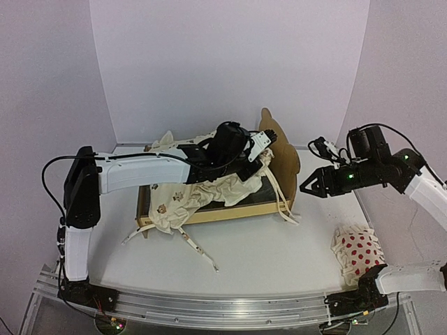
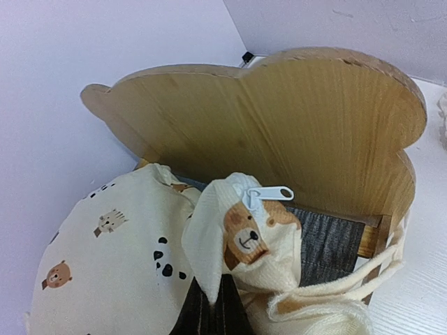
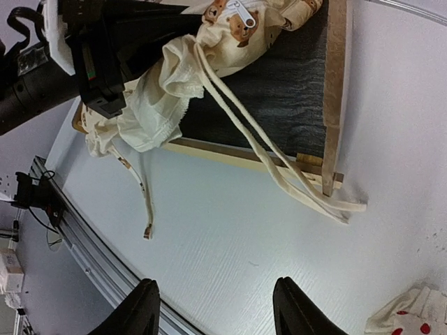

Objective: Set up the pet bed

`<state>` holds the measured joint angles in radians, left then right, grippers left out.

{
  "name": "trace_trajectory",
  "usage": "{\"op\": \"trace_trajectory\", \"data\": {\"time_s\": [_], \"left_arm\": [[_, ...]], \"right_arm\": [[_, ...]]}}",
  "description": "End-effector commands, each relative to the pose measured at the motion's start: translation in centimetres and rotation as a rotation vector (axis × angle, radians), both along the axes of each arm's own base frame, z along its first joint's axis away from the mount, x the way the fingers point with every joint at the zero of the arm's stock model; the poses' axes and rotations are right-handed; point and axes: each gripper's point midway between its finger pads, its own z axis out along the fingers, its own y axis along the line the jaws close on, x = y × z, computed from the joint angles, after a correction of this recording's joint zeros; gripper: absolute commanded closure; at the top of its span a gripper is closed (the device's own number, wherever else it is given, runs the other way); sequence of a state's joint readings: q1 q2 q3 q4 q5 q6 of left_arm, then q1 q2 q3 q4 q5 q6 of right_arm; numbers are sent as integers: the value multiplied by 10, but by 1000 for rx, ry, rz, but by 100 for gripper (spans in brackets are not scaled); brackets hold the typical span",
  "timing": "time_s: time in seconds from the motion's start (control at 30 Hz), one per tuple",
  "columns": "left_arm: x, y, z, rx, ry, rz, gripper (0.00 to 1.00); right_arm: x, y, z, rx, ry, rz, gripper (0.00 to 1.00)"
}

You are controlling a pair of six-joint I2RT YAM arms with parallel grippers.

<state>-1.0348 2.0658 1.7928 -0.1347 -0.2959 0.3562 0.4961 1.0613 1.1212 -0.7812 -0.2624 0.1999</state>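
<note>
pet bed (image 2: 314,118): light plywood, dark grey base | cushion (image 2: 105,258): cream, animal-face print | pillow (image 1: 357,251): white, red dots | desk (image 1: 265,251): white

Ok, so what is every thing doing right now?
pet bed: upright on the table, cushion only partly inside.
cushion: bunched, spilling over the bed's edge, one corner lifted.
ties: loose, trailing onto the table.
pillow: lying on the table, apart from the bed.
left gripper: shut on the cushion's corner.
right gripper: open, empty.
</note>
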Motion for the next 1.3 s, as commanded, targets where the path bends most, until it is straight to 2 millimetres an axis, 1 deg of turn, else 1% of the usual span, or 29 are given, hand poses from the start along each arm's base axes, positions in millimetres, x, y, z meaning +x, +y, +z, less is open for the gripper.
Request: {"op": "trace_trajectory", "data": {"time_s": [0.0,0.07,0.13,0.27,0.37,0.47,0.67,0.8,0.93,1.1,1.27], "left_arm": [[6,29,65,-166,-43,98,100],[5,36,68,-180,-34,110,100],[2,42,75,-194,-37,115,100],[-1,55,81,-204,-44,131,100],[-1,62,80,-208,-41,138,100],[0,70,77,-201,-39,151,100],[2,93,79,-214,-30,178,100],[1,103,78,-218,-22,183,100],[0,109,80,-225,-23,187,100],[0,110,80,-227,-23,183,100],[0,110,79,-221,-20,182,100]], "right_arm": [[20,29,30,83,-98,107,48],[27,38,29,90,-104,133,55],[32,48,23,77,-100,162,58],[42,67,2,-47,-128,209,59],[50,82,-13,-151,-168,249,59],[61,86,-22,-227,-194,249,60],[81,86,-35,-312,-207,217,61],[82,91,-44,-314,-185,232,62],[81,100,-58,-306,-147,251,63],[78,115,-71,-300,-129,289,65],[79,123,-81,-300,-116,302,67]]}}
